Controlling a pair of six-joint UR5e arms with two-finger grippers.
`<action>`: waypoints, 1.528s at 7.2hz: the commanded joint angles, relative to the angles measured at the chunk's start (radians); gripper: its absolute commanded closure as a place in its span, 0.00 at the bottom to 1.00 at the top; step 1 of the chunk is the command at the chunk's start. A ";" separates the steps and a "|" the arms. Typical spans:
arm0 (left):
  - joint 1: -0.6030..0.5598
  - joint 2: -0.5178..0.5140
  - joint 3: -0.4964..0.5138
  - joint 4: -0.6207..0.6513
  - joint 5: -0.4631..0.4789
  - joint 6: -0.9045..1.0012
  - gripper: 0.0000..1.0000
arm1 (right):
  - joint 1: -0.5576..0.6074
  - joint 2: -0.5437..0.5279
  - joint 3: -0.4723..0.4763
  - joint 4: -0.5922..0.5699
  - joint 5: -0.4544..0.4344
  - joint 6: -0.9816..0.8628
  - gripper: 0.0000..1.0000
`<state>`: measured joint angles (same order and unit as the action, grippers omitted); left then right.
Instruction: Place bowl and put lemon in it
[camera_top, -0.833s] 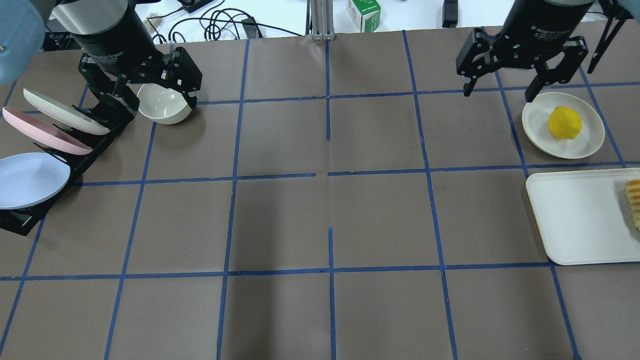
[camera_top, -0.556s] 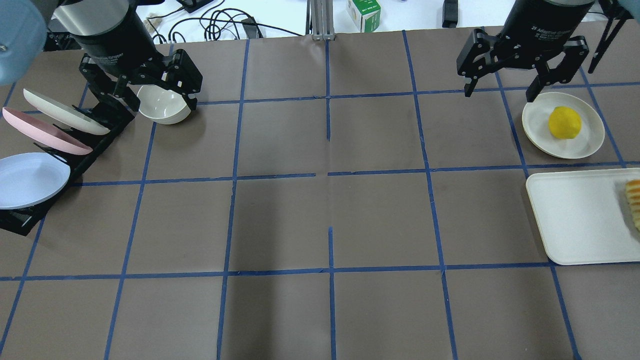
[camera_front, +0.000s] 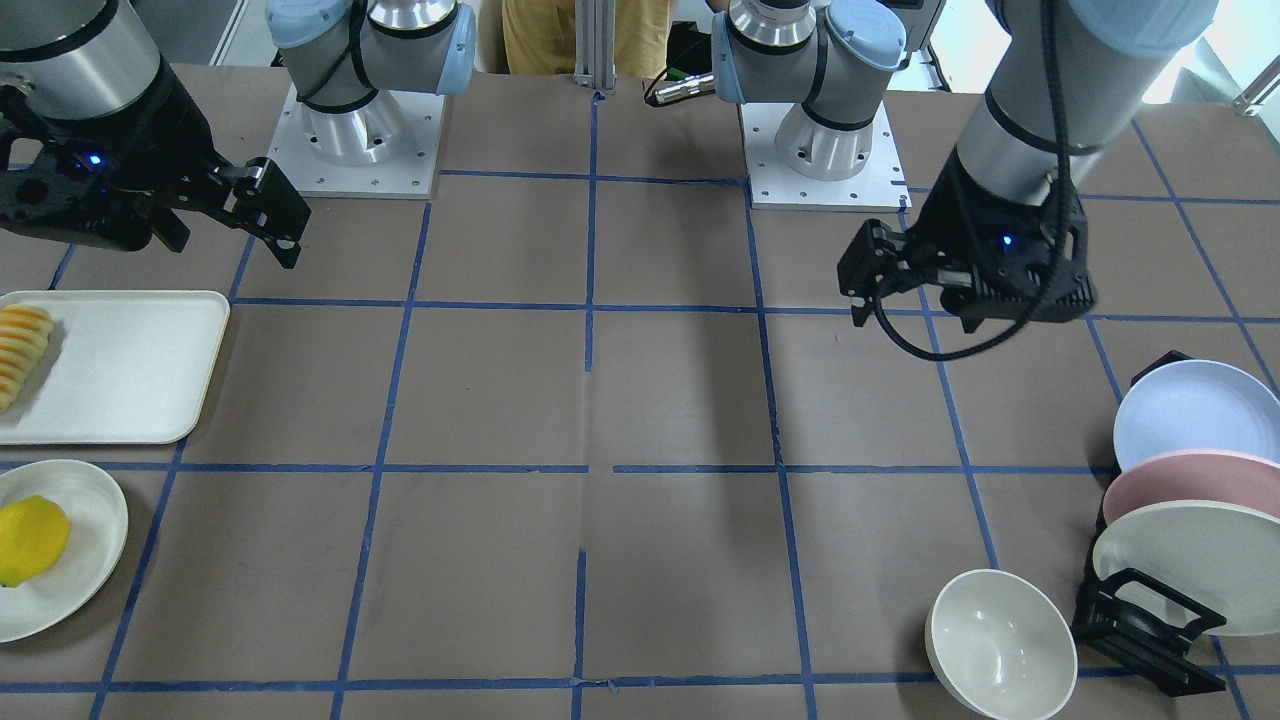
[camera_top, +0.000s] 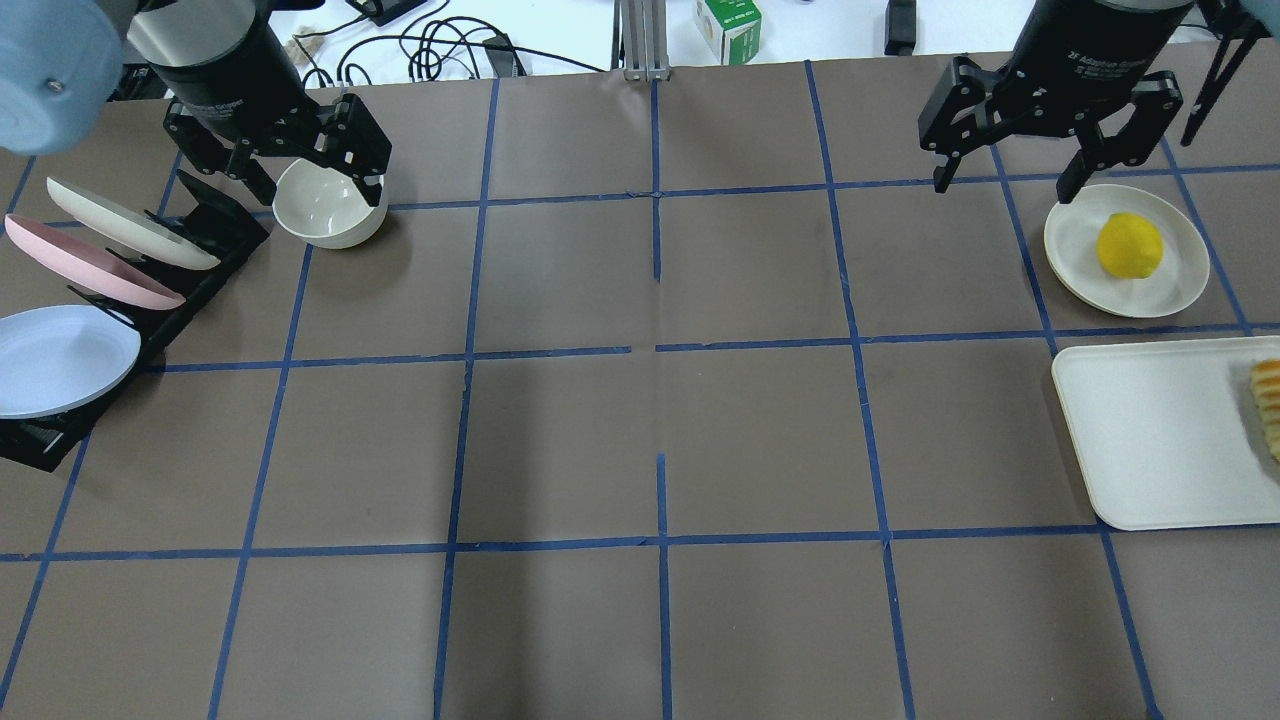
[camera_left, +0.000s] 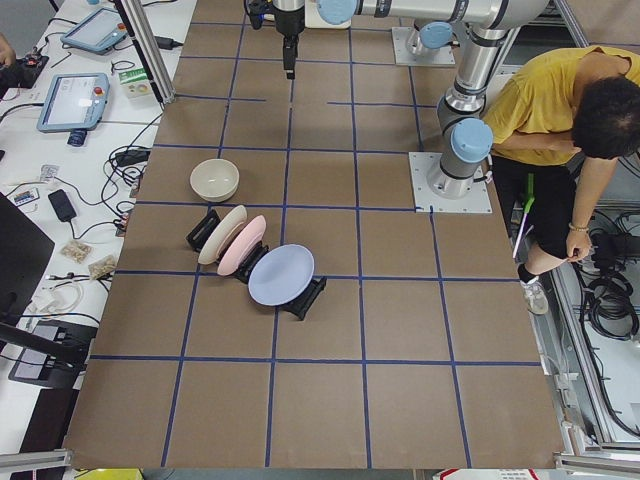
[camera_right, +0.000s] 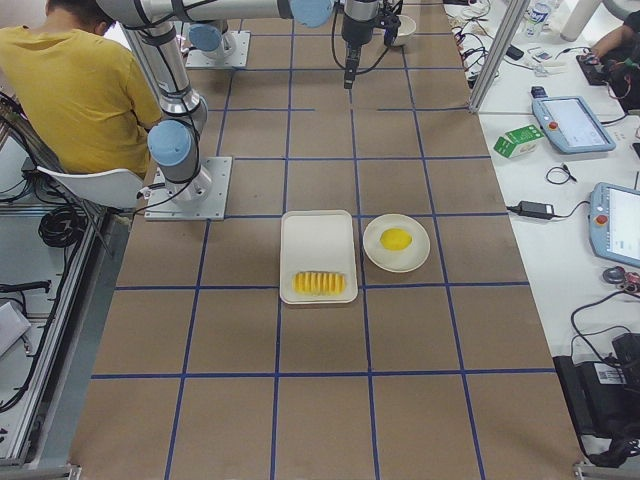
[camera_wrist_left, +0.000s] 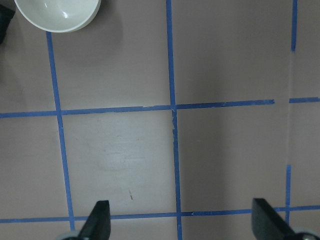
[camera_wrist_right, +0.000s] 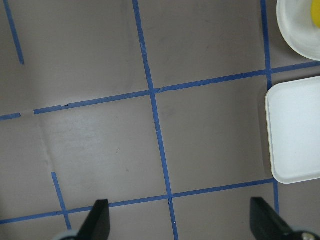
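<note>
The off-white bowl (camera_top: 330, 212) stands upright on the table beside the plate rack; it also shows in the front view (camera_front: 1000, 645) and at the top left of the left wrist view (camera_wrist_left: 57, 12). My left gripper (camera_top: 320, 193) is open and empty, high above the table, apart from the bowl (camera_front: 960, 300). The yellow lemon (camera_top: 1130, 245) lies on a flat off-white plate (camera_top: 1080, 270) at the far right. My right gripper (camera_top: 1003, 188) is open and empty, raised to the left of that plate. Only a sliver of the lemon (camera_wrist_right: 316, 15) shows in the right wrist view.
A black rack (camera_top: 215, 235) holds cream, pink and blue plates at the left edge. A white tray (camera_top: 1150, 430) with ribbed yellow-orange sliced food (camera_top: 1268, 400) lies near the plate. Cables and a small box lie beyond the far edge.
My left gripper has shifted slightly toward the far edge, still open. The bowl, the lemon and my right gripper have barely moved.
</note>
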<state>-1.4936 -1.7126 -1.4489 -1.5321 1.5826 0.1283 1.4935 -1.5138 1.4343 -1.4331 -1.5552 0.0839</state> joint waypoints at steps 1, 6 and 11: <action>0.157 -0.137 0.013 0.068 -0.012 0.051 0.00 | -0.019 0.010 0.000 -0.018 -0.002 -0.006 0.00; 0.217 -0.439 0.037 0.420 -0.003 0.154 0.04 | -0.314 0.245 0.000 -0.198 -0.052 -0.298 0.00; 0.223 -0.559 0.117 0.460 -0.012 0.189 0.13 | -0.371 0.506 -0.002 -0.563 -0.131 -0.438 0.00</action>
<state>-1.2704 -2.2497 -1.3330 -1.0935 1.5747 0.3173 1.1332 -1.0702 1.4332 -1.8830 -1.6878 -0.3163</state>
